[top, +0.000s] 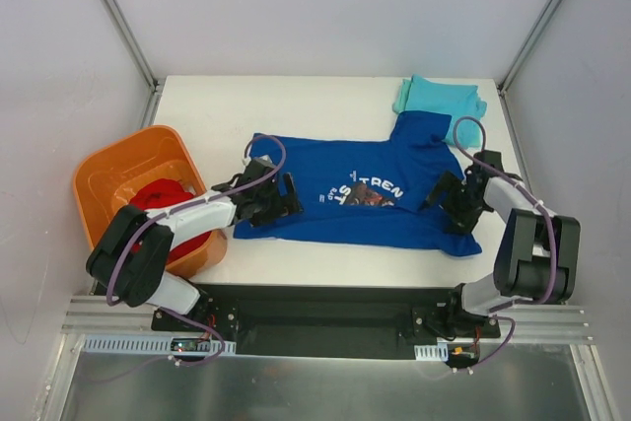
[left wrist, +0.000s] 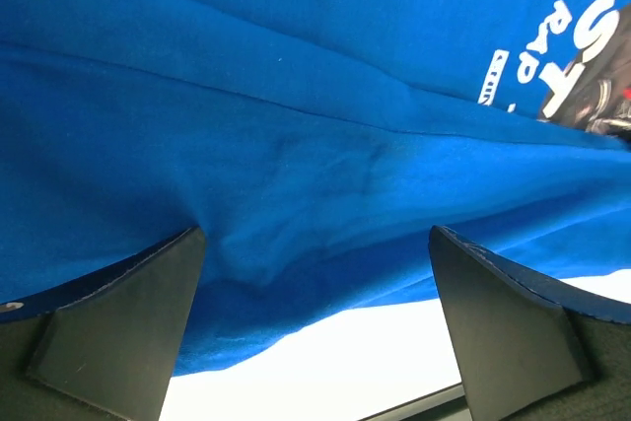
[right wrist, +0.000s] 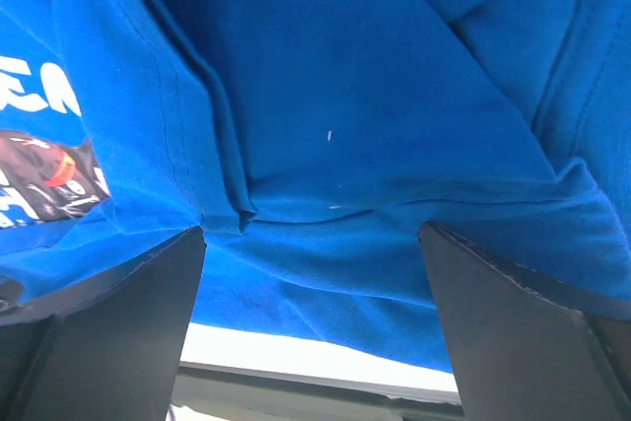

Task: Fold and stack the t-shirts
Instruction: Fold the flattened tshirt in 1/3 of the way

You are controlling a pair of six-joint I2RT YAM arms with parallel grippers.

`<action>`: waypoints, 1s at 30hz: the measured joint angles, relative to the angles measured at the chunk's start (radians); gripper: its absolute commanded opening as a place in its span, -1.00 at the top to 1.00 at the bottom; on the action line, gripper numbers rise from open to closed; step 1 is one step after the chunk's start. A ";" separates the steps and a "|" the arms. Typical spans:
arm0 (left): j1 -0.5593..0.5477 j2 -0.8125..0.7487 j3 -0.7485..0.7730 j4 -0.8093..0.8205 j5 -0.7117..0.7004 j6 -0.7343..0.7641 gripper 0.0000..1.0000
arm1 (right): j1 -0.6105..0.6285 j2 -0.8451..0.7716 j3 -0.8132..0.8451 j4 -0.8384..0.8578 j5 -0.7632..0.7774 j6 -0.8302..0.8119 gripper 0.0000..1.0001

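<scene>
Blue t-shirt (top: 345, 209): we see it spread flat near the middle of the table (top: 246, 110), chest side up.
Long axis: it runs left to right across the table, and the right end is tilted slightly toward the near side.
Heading: one part of the cloth reaches out at the far right toward the teal t-shirt (top: 441, 98). The left end is a straight edge.
Graphic (top: 363, 190): white letters, right of the shirt's centre. They read roughly upright from the arms' side.
Teal t-shirt: folded small in the far right corner, with the blue cloth touching its near edge.
Red t-shirt (top: 163, 199): bunched up inside the orange tub (top: 108, 170).
Count: we count three shirts, one of each colour, and one tub.
Left gripper (top: 286, 199): it is at the blue shirt's left edge with its jaws spread wide and nothing clamped. In the wrist view blue cloth fills the space beyond the fingers (left wrist: 128, 322).
Right gripper (top: 444, 199): it is at the shirt's right end, released too. Its fingers (right wrist: 513, 332) stand far apart, with folds of blue cloth just past them.
Tub: at the table's left edge, just beside the left arm.
Edges: the shirt's near edge lies close to the table's near edge, and a thin white strip shows between them.
Open room: we see bare table on the far side of the blue shirt, between the tub and the teal shirt.
Walls: white panels close off the left, right and far sides.
</scene>
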 measured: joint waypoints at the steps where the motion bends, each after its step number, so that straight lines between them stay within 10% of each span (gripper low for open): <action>1: 0.000 -0.007 -0.008 0.008 0.001 -0.003 -0.99 | -0.013 -0.019 -0.023 0.012 -0.009 0.006 -0.93; 30: -0.112 -0.404 -0.165 -0.206 0.027 -0.039 -0.99 | -0.091 -0.450 -0.140 -0.230 0.035 -0.038 -0.93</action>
